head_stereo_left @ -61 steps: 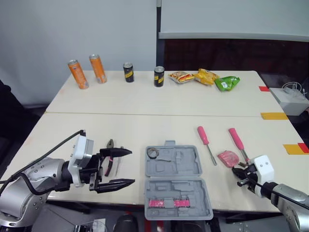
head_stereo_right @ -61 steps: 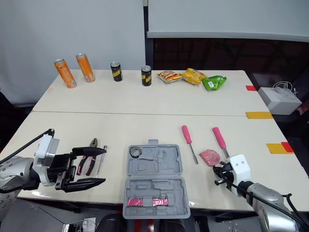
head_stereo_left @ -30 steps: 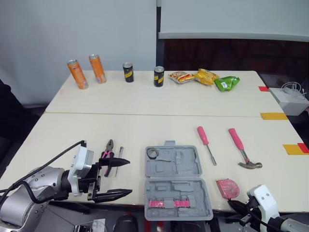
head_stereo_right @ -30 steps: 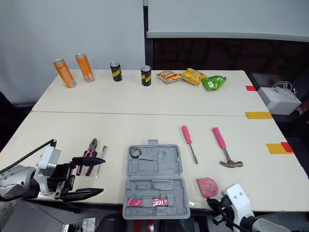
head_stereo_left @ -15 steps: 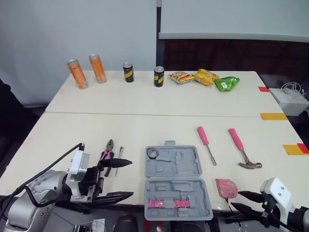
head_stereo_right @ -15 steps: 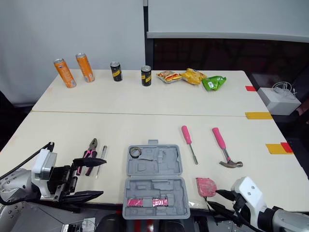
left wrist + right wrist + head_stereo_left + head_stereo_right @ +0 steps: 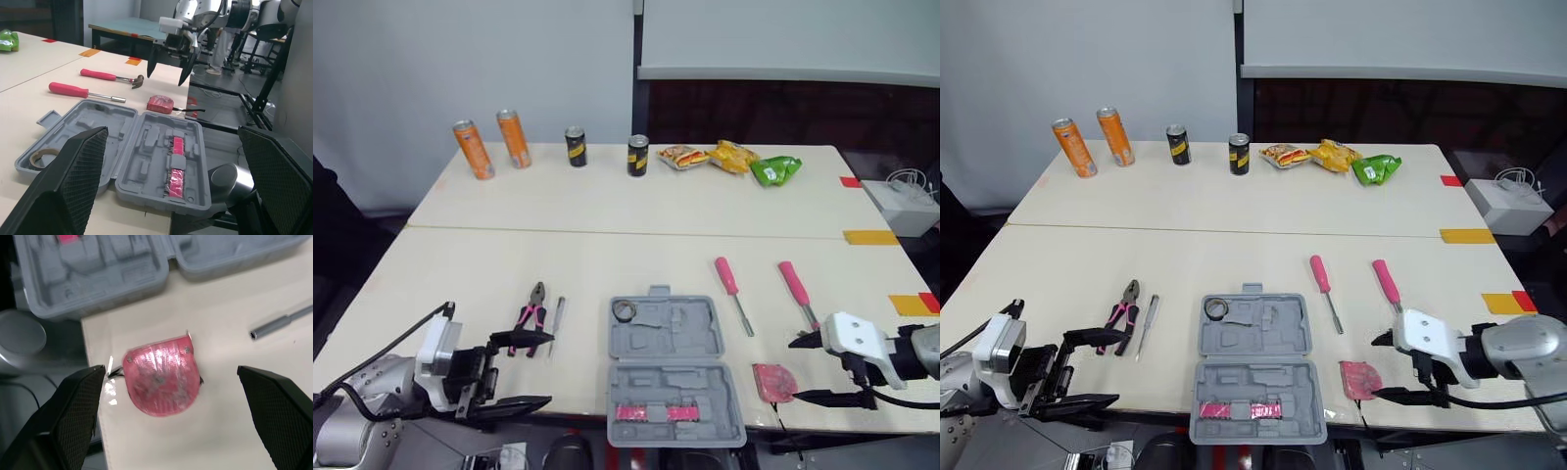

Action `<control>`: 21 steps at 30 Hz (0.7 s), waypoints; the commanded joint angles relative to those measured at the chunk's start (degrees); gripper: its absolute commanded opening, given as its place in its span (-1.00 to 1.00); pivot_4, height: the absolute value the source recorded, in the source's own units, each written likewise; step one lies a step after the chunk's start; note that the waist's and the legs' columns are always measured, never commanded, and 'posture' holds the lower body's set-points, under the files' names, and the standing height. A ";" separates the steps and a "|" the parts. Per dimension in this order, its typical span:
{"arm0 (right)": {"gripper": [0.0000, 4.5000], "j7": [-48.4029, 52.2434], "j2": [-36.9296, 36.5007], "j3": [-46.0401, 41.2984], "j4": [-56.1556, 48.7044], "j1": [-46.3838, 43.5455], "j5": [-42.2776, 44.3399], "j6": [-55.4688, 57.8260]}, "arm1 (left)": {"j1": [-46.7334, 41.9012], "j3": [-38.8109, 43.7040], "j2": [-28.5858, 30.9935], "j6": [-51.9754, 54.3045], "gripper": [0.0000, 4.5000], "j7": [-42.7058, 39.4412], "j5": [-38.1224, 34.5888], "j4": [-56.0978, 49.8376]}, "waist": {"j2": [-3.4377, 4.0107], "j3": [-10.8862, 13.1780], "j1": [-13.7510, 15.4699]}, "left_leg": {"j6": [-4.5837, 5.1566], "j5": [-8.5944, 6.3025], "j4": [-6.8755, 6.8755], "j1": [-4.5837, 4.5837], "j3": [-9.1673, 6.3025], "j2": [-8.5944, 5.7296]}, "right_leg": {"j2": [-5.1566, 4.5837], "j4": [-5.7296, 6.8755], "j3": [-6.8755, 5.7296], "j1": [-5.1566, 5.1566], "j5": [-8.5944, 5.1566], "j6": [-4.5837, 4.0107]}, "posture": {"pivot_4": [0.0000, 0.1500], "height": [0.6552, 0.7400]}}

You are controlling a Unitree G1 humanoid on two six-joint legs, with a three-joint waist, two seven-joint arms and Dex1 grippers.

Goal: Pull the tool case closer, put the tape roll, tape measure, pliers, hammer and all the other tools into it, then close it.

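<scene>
The tool case (image 7: 674, 367) lies open at the tabletop's (image 7: 460, 284) near edge, with the tape roll (image 7: 624, 310) in the left corner of its far half. The pink tape measure (image 7: 771, 380) rests just right of it. The right gripper (image 7: 803, 369) faces the tape measure, fingers spread wide and empty. The left gripper (image 7: 546, 368) hangs open near the pliers (image 7: 529, 315).

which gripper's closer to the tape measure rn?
Right. The right gripper is just to the right of the tape measure, jaws open toward it. The left gripper is on the far side of the tool case, near the pliers.
</scene>
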 commanded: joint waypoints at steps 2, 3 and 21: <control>0.99 0.32 1.07 5.57 4.72 -4.32 -5.15 -4.07 | 1.36 1.39 0.27 -1.22 1.00 -0.26 0.07 -1.52 | 0.00 0.00 -0.14 | 0.00 0.00 0.01 0.02 0.01 0.04 | 0.02 0.04 -0.01 0.00 -0.02 -0.03 | 1.00 1.00; 0.99 -0.08 1.60 6.51 5.36 -4.75 -5.99 -4.87 | 1.64 1.44 0.24 -1.41 1.00 -0.09 0.22 -1.74 | 0.00 0.00 -0.18 | 0.00 0.00 0.01 0.02 0.01 0.04 | 0.03 0.05 -0.01 0.00 -0.02 -0.03 | 1.00 1.00; 0.99 -3.60 6.56 10.70 9.39 -6.51 -10.27 -12.09 | 2.54 1.51 0.81 -1.25 1.00 0.80 0.13 -3.21 | -0.01 0.00 -0.24 | -0.01 0.00 0.17 0.08 0.09 0.07 | 0.04 0.16 0.08 0.02 0.02 -0.11 | 1.00 1.00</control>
